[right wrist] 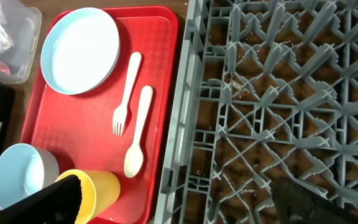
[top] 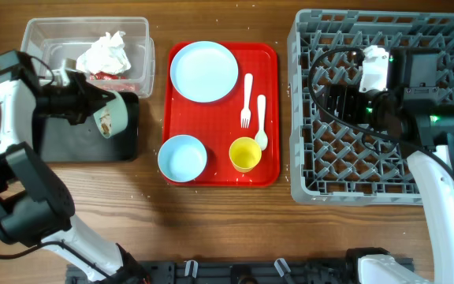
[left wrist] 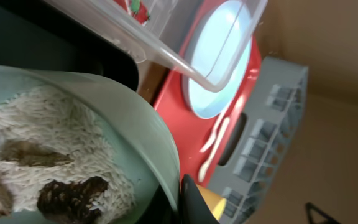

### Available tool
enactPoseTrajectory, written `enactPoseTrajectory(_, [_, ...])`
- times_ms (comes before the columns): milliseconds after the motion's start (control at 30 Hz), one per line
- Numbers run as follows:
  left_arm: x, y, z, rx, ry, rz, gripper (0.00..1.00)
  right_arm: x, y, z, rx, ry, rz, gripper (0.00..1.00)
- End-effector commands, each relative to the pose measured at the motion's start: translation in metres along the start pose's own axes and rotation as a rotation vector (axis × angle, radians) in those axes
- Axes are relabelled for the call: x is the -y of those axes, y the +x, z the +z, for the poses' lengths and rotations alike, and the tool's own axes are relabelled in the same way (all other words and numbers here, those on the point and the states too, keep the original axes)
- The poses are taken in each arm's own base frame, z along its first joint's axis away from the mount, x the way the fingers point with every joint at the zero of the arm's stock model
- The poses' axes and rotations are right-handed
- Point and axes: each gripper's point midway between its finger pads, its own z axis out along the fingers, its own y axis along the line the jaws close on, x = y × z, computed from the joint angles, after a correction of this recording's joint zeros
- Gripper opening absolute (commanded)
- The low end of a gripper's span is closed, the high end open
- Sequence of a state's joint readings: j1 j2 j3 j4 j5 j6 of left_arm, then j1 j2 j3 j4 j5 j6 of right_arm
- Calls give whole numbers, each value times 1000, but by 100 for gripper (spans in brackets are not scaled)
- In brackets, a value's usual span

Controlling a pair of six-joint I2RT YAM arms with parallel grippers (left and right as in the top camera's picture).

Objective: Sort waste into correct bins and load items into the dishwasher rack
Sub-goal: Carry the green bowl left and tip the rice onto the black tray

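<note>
My left gripper (top: 99, 110) holds the tilted bowl (top: 110, 116) above the shallow tray (top: 69, 146); the tub (top: 53, 35) lies just beyond. To its right the serving tray (top: 219, 118) carries plate (top: 203, 71), fork (top: 247, 99), spoon (top: 261, 122), cup (top: 245, 154) and another bowl (top: 182, 158). My right gripper (right wrist: 179, 208) hangs over the rack (top: 302, 118).

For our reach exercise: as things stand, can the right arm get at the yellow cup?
Probably yes. Its fingers stand open over the rack, beside the tray; the cup sits on the tray's rack side, nothing above it, only the spoon close by.
</note>
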State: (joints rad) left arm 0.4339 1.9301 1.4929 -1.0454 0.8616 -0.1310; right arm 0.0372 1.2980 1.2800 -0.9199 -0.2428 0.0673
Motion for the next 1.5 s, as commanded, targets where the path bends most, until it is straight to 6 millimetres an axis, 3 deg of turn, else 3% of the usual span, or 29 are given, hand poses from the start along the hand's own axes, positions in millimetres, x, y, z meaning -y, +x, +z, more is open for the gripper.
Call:
enactPoseTrajectory(0, [5,-5,-14,17,102,-12,4,2,-7,-3,17,11,11,100])
enactPoseTrajectory(200, [31,2,-23,-16,274,-37,4,2,-9,-3,24,10,11,100])
enactPoseTrajectory(367, [34,1,-26,-18,303,-57,4,2,-8,-3,23,10,11,100])
enactPoseTrajectory(800, [48,-10,-71,27,545,-121,4,2,-8,-3,23,10,11,100])
enactPoseTrajectory(1467, [48,-11,-72,10,553,-189,4,2,-7,-3,20,10,12,100])
